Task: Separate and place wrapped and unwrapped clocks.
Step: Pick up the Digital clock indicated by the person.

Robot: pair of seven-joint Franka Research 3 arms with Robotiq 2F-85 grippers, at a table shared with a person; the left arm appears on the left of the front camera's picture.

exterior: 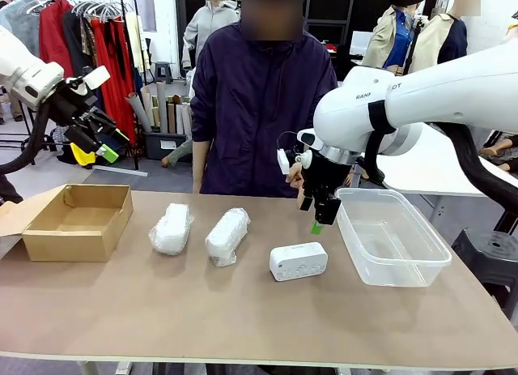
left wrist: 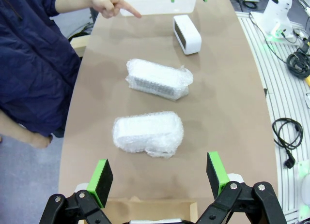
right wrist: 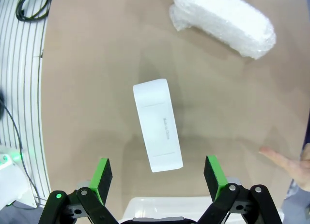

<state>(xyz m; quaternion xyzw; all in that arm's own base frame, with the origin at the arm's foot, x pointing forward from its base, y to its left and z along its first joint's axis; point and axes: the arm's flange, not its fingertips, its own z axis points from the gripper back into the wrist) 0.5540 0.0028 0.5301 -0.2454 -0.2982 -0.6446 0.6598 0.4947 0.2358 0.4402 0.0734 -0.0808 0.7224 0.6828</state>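
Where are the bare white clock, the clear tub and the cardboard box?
bare white clock [right wrist: 158, 125]: right wrist view, its upward face.
clear tub [exterior: 405, 274]: front view, near wall.
cardboard box [exterior: 65, 247]: front view, front wall.

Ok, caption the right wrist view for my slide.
Open right gripper facing the bare white clock, a bubble-wrapped clock beyond.

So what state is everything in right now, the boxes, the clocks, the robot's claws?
cardboard box: top open.
clear tub: lidless, empty.
wrapped clock by the box: wrapped, lying on the table.
second wrapped clock: wrapped, lying beside the first.
bare clock: unwrapped, on the table, untouched.
left gripper: open, holding nothing.
right gripper: open, holding nothing.
person's hand: pointing.
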